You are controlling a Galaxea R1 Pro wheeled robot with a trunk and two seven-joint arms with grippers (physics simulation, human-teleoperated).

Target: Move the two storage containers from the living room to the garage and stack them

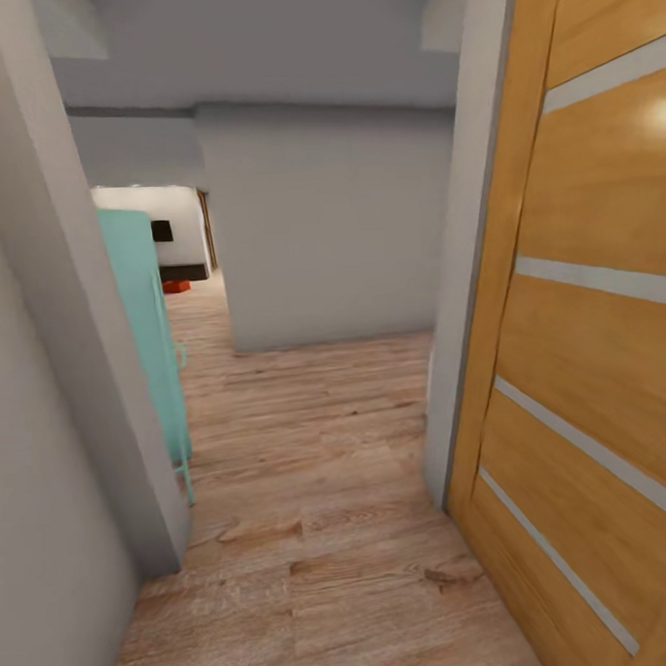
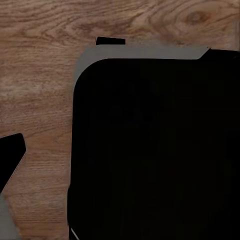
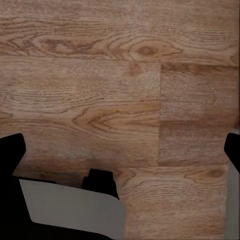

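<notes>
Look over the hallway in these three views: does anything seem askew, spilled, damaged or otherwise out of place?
Nothing stands out. The wood-plank floor looks clean, the orange striped door stands open, and a small red-orange object sits on the floor far off.

floor: light wood planks (image 1: 320, 489) | on it: teal cabinet (image 1: 144, 322); far red-orange container (image 1: 176, 285)

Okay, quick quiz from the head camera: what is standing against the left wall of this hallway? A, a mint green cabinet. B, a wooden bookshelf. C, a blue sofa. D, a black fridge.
A: a tall mint green cabinet stands by the left wall on the wood-plank floor, across from the orange striped door; a small red-orange object lies far down the passage.
</notes>
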